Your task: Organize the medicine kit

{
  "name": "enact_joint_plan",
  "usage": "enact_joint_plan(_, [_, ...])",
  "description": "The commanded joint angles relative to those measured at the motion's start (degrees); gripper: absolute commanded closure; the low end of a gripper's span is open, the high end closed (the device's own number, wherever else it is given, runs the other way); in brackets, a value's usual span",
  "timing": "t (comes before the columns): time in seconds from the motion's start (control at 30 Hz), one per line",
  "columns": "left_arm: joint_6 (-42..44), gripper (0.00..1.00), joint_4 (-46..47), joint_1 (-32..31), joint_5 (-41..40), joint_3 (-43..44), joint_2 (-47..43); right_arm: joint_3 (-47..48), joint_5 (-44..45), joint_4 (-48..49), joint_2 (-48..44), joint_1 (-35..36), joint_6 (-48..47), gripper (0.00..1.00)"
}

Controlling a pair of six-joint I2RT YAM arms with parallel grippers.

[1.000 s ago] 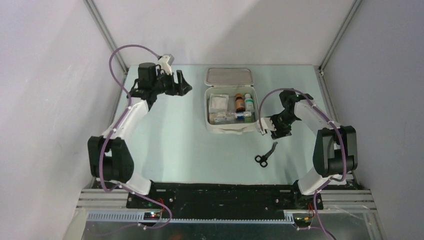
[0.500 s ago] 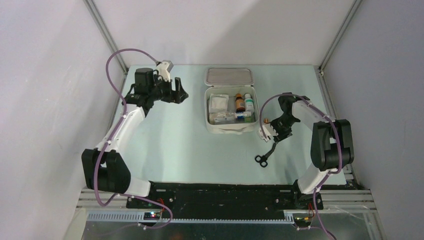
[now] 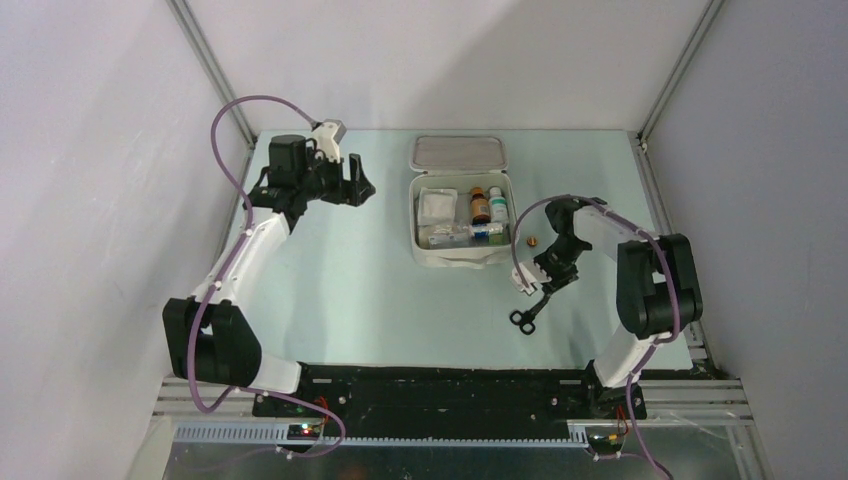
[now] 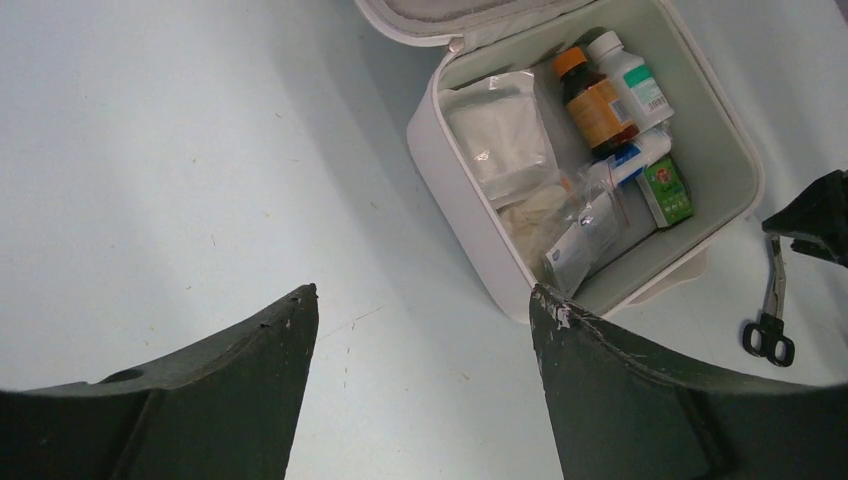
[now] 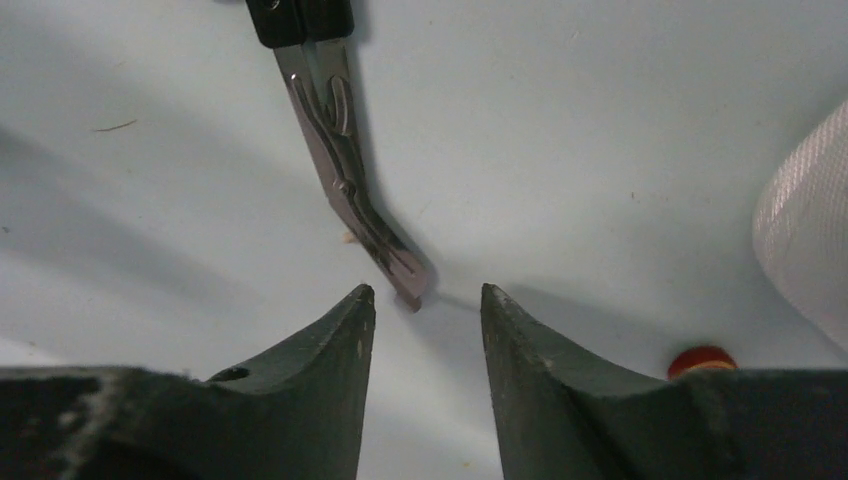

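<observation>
The medicine kit (image 3: 420, 222) is a white soft case, open at mid-table, its lid (image 3: 458, 152) hinged back. It holds a brown bottle (image 4: 597, 102), a white bottle (image 4: 630, 78), a green box (image 4: 666, 190) and gauze packets (image 4: 498, 132). Black-handled scissors (image 3: 524, 316) lie on the table to the kit's near right. My right gripper (image 3: 546, 288) is open and low, its fingertips either side of the scissors' blade tip (image 5: 408, 285), not touching it. My left gripper (image 3: 358, 183) is open and empty, held above the table left of the kit (image 4: 470, 240).
A small orange-red cap (image 3: 532, 241) lies on the table just right of the kit; it also shows in the right wrist view (image 5: 700, 359). The kit's corner (image 5: 808, 235) is close on the right gripper's left. Walls and frame rails enclose the table.
My right gripper has moved from the kit's right side toward the near edge and down to the scissors' blade tip. My left gripper shifted slightly left, then held still.
</observation>
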Motion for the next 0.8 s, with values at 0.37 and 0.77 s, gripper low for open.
enact_joint_plan(0.37, [0.9, 0.18, 1.0, 0.0, -0.1, 2.6, -0.5, -7.6, 5.8, 7.4, -0.2, 1.4, -9.9, 0.57])
enact_joint_plan(0.77, [0.9, 0.18, 1.0, 0.0, 0.5, 2.0, -0.5, -13.9, 4.7, 13.8, -3.8, 4.6, -2.1, 0.86])
